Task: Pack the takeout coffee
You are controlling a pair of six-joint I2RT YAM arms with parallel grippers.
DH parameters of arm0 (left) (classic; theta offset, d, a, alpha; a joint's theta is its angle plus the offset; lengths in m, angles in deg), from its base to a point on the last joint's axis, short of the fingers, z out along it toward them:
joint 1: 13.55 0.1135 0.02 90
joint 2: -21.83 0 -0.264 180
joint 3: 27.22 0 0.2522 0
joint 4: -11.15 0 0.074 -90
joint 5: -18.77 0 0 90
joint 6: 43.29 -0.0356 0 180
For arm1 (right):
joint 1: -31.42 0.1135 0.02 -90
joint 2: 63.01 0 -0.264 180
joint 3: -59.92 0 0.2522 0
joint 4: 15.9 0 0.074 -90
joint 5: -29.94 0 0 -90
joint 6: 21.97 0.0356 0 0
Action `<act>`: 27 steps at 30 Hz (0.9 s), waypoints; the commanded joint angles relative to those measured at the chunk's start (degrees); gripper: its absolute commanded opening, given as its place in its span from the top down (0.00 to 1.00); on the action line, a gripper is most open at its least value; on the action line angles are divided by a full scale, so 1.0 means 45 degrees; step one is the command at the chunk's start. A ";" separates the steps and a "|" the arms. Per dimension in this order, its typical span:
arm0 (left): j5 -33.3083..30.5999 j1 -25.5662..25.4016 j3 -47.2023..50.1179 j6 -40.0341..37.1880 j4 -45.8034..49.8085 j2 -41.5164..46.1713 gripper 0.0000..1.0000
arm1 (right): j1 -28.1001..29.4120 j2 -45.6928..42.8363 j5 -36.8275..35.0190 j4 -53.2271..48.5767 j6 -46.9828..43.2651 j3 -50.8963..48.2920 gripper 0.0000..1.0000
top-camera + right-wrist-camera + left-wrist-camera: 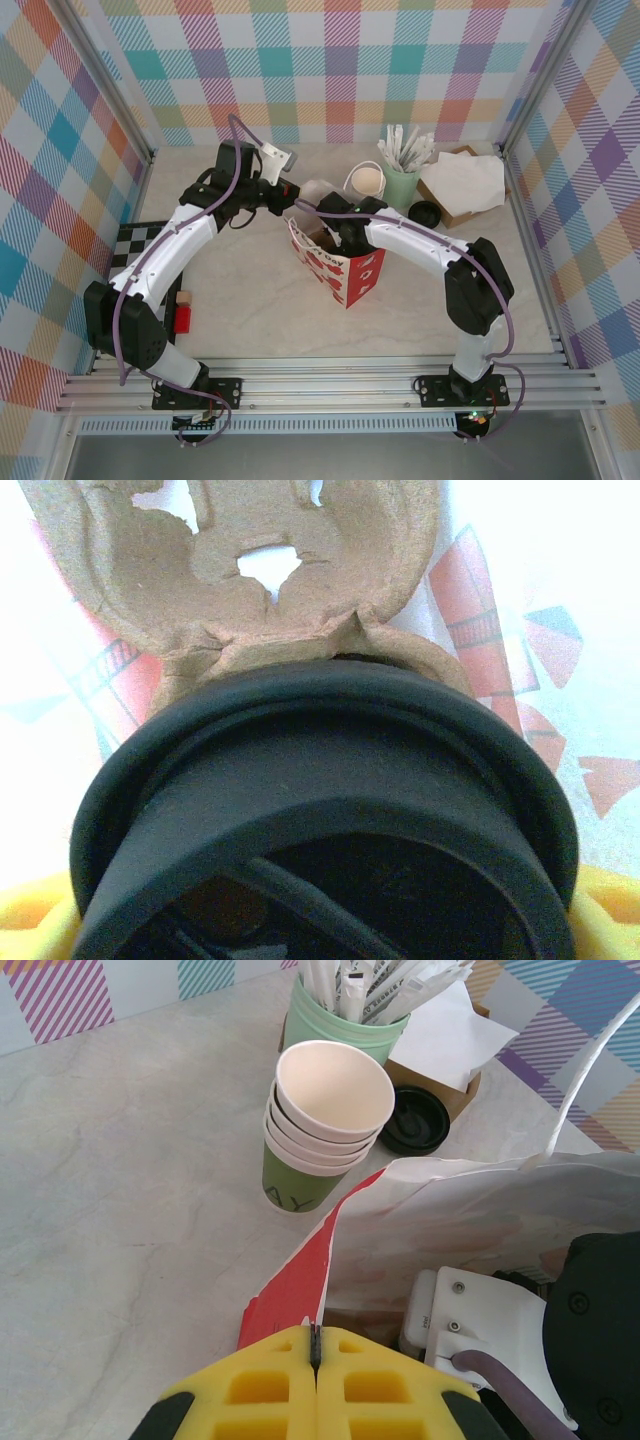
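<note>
The red-and-white paper bag (345, 268) stands open at mid-table. My left gripper (316, 1345) is shut on the bag's red rim (300, 1285), pinching it at the far left side. My right gripper (333, 232) reaches down into the bag's mouth. In the right wrist view the takeout coffee's black lid (320, 800) sits between the yellow fingers (612, 905), which are closed against the cup. Just beyond it, inside the bag, lies a brown cardboard cup carrier (230, 570). The cup's green body is hidden under the lid.
Behind the bag stand a stack of dark-green cups (322, 1125), a mint cup of white sticks (345, 1020), a loose black lid (415, 1120) and a box of napkins (465, 185). A checkered board (135, 245) and a red block (183, 318) lie at the left.
</note>
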 commanded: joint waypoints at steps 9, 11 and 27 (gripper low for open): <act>0.0217 0.0079 0.0187 0.0188 -0.0265 0.0129 1.00 | -0.0067 0.1769 0.0452 0.0548 -0.0301 -0.1419 0.48; 0.0218 0.0082 0.0185 0.0188 -0.0268 0.0119 1.00 | -0.0068 0.1793 0.0442 0.0577 -0.0308 -0.1456 0.48; 0.0179 0.0079 0.0257 0.0130 -0.0264 0.0186 1.00 | -0.0066 0.1730 0.0418 0.1107 -0.0329 -0.1810 0.47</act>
